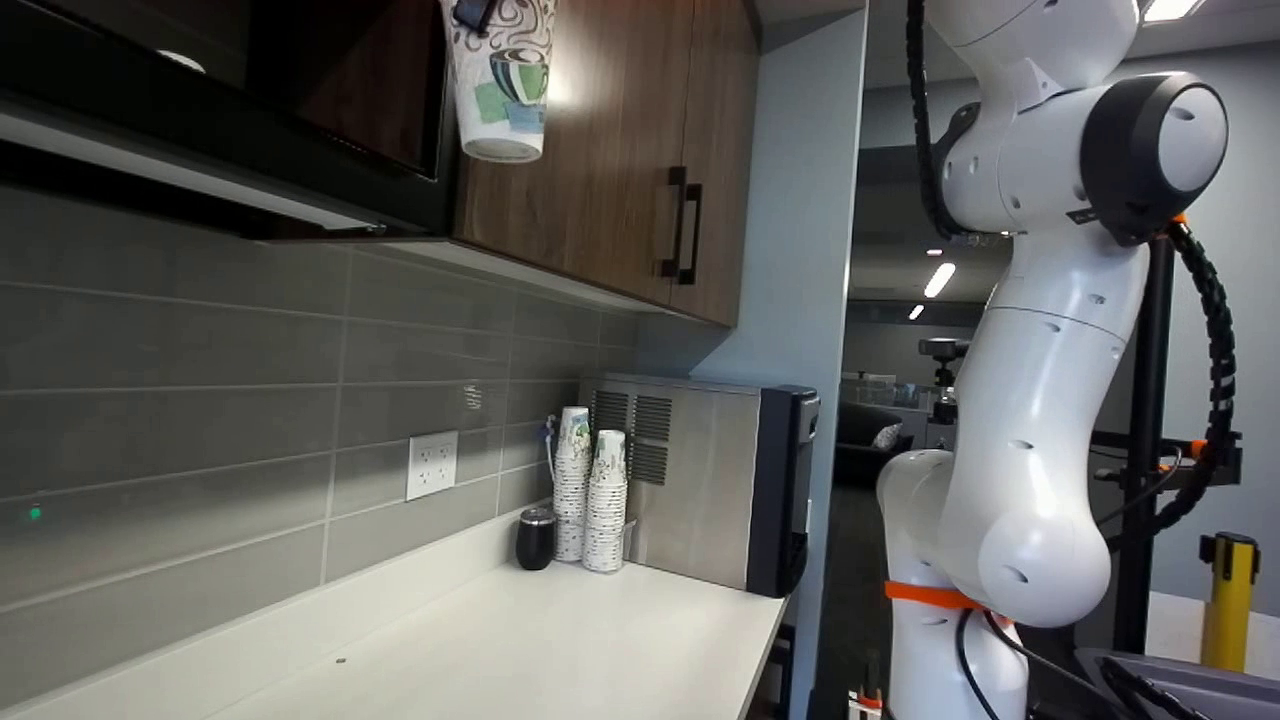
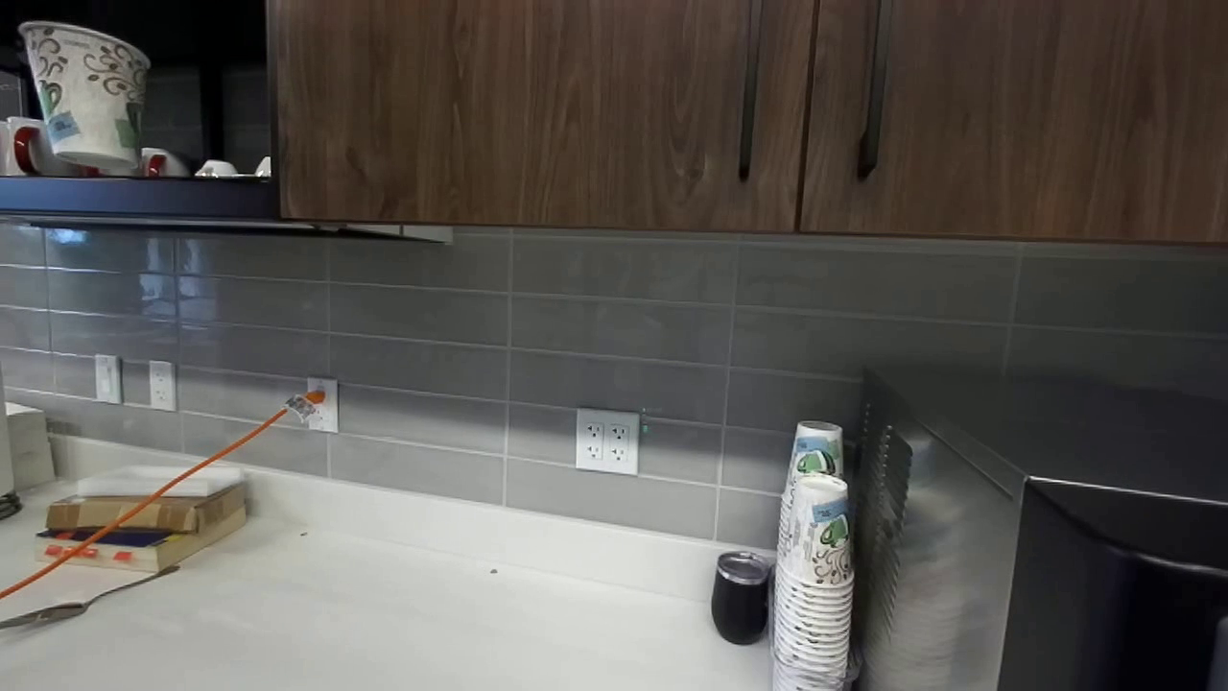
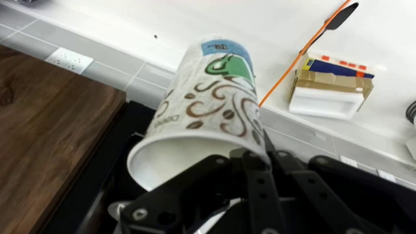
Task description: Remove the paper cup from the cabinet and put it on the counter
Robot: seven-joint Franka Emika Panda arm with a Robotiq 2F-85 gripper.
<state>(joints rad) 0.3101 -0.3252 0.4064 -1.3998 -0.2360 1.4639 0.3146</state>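
The paper cup (image 1: 510, 95) is white with a green, blue and brown print. It hangs roughly upright, slightly tilted (image 2: 91, 101), in front of the open black section of the cabinet (image 2: 528, 106). The cabinet's wood doors (image 1: 610, 150) are shut beside it. My gripper (image 3: 268, 151) is shut on the cup's wall at the rim, one finger inside and one outside. The cup also fills the middle of the wrist view (image 3: 211, 94). In an exterior view only a dark fingertip (image 1: 474, 14) shows above the cup. The off-white counter (image 2: 384, 614) lies well below (image 1: 560, 640).
Stacked cups (image 2: 814, 595) and a black tumbler (image 2: 742, 597) stand beside a steel machine (image 1: 700, 480) at the counter's end. Boxes and books (image 2: 144, 528) lie under an orange cord (image 2: 182, 475). Mugs (image 2: 48, 154) stand on the shelf behind the held cup.
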